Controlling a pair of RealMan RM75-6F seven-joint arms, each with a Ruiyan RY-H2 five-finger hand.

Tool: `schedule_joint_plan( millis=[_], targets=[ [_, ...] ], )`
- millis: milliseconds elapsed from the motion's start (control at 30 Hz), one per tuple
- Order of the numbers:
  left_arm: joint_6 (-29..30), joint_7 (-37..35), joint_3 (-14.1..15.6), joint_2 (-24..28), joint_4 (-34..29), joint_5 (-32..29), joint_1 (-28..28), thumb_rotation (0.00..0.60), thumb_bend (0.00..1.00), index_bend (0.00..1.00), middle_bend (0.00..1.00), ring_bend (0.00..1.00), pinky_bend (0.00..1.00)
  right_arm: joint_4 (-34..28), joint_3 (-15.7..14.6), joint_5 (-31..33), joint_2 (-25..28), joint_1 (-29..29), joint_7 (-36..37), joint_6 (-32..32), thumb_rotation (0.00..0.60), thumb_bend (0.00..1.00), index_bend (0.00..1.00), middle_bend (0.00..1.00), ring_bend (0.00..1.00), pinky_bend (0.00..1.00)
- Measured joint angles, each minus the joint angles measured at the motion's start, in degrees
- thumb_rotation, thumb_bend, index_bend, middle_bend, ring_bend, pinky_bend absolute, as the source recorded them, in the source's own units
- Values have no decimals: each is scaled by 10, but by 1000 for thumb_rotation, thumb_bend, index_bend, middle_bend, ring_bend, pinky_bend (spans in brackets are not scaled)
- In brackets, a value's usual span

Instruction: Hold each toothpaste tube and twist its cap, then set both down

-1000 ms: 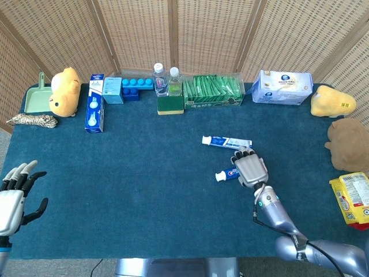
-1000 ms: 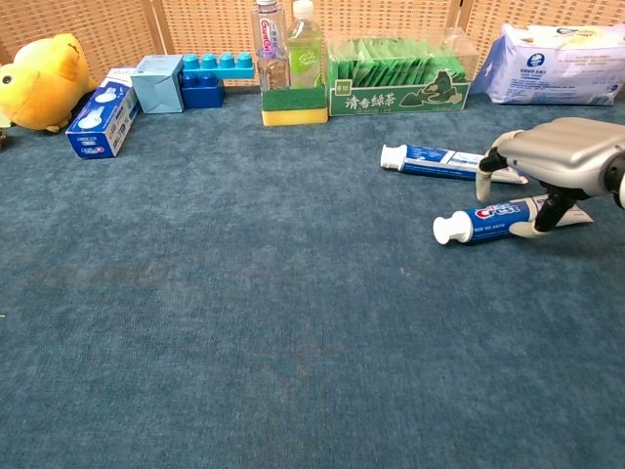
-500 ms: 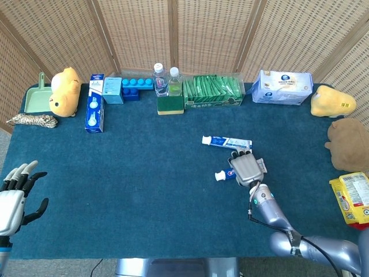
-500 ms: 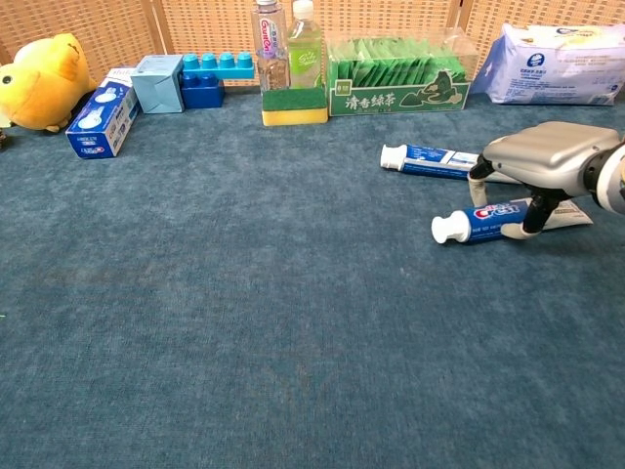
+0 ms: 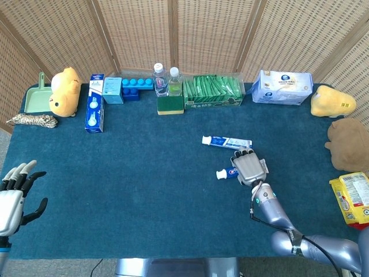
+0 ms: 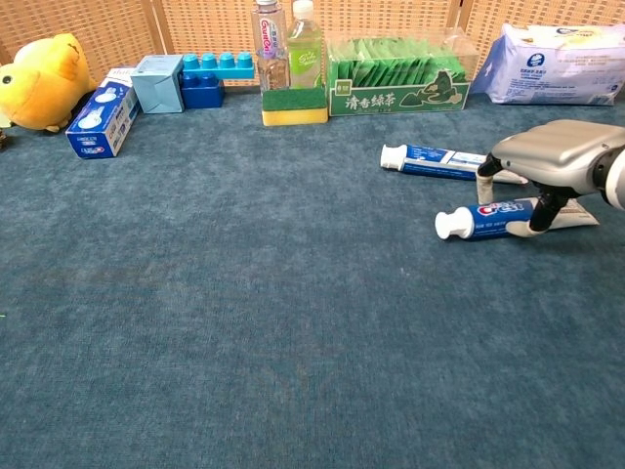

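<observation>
Two blue-and-white toothpaste tubes lie on the blue cloth right of centre. The far tube (image 5: 226, 141) (image 6: 435, 159) lies free, cap to the left. My right hand (image 5: 249, 168) (image 6: 557, 156) arches over the near tube (image 5: 226, 172) (image 6: 483, 217), and its fingers and thumb grip the tube's body on both sides; the white cap sticks out to the left. The tube stays low on the cloth. My left hand (image 5: 14, 199) hovers off the table's front left corner, fingers spread, holding nothing.
Along the back edge stand a yellow plush (image 5: 64, 91), a blue box (image 5: 94, 111), blue blocks (image 5: 134, 88), two bottles (image 5: 166, 79) on a sponge, a green packet box (image 5: 212, 91) and a wipes pack (image 5: 282, 88). Plush toys (image 5: 347, 144) and a snack bag (image 5: 351, 199) sit at the right.
My right hand drifted slightly left, then back right, and the near tube shifted a little with it. My left hand has stayed where it was.
</observation>
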Motion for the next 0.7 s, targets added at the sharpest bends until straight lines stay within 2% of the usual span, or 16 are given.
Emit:
schedule_joint_plan(
  millis=[367,500,567,700],
  targets=[
    [5,4,1,3,-6,4,2,600,347,214,80,63,65,12,-5,5,3,5,6,-6,600,355,404,278,149,223],
    [6,4,2,4,-7,6,3,600,347,213,79,63,64,11,-4,7,2,6,12,-6,600,339,577,405,271,257],
    [7,4,2,4,-7,7,4,600,348,213,78,63,65,10,-3,4,1,6,19,-5,600,343,681,497,375,331],
    [9,2,3,5,-8,9,6,600,347,213,78,63,64,8,0,-5,2,3,40,-5,600,372,795,607,505,474]
  ],
)
